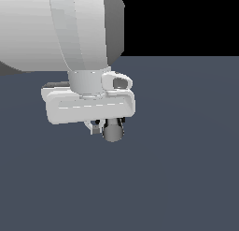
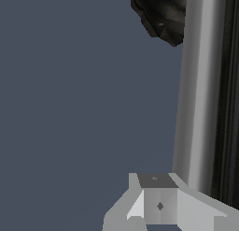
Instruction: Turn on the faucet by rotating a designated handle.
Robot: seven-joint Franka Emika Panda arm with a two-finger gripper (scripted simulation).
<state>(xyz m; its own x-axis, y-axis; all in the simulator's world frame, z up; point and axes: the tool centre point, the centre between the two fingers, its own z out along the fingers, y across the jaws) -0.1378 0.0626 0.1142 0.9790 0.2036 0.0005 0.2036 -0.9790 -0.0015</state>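
Where arm hangs low, gripper (image 1: 105, 128) meets handle (image 1: 112, 131).

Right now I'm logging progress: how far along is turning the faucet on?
Done: the hand has reached the faucet and sits low over it, hiding most of it. In hand: the grey handle lies right beside one finger, with the ridged black base behind. Left: the turning itself; no rotation can be confirmed, nor whether the hand grips.
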